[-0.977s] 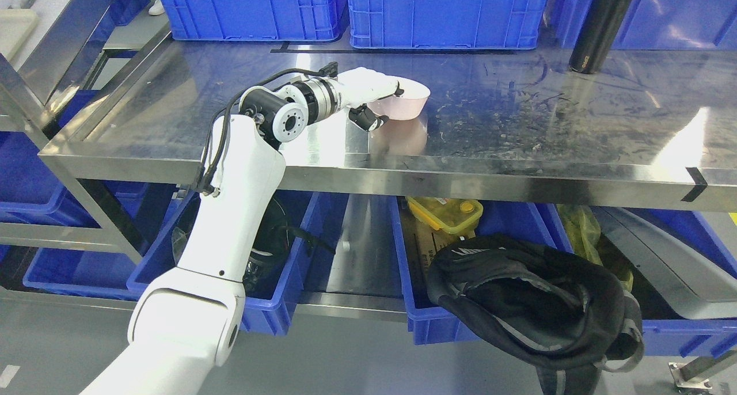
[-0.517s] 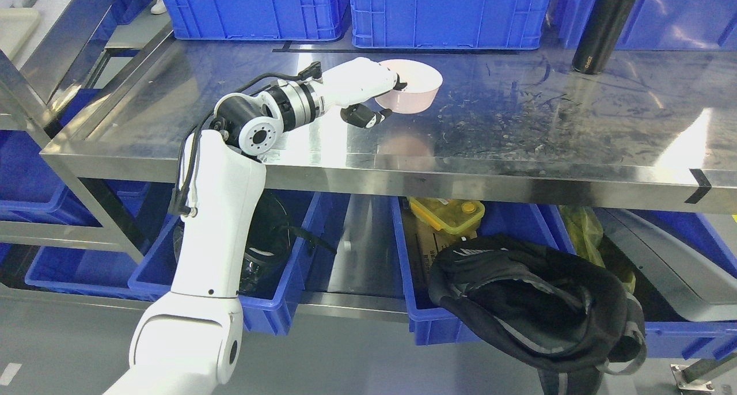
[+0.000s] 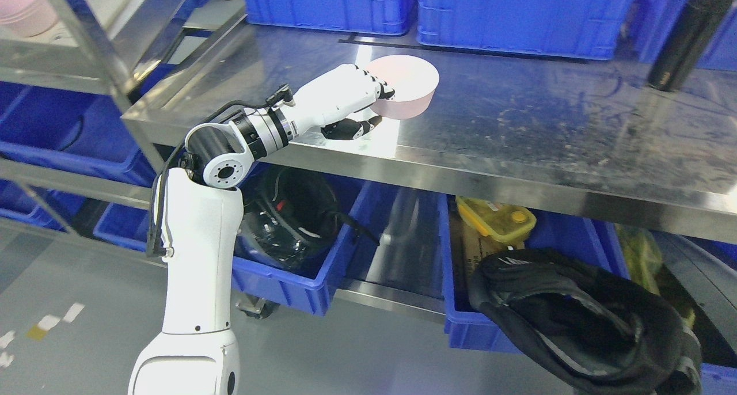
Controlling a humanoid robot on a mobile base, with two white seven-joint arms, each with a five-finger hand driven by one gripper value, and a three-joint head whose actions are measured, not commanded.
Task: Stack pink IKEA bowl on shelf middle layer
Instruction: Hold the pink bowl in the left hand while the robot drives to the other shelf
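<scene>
Just above the frame's centre, the left hand (image 3: 351, 98) pinches the rim of the pink bowl (image 3: 406, 87) and holds it clear above the steel shelf (image 3: 518, 118); the bowl looks light, rigid and smooth, so a firm rim grip suits it.

Scratched stainless steel shelf (image 3: 518, 130) catches a bright glare, blue plastic crates (image 3: 518, 15) line the far side, more blue bins (image 3: 299, 280) sit underneath, grey floor (image 3: 69, 280) at left.

left arm bent up, its hand (image 3: 345, 98) reaching forward, fingers apparently curled closed.
</scene>
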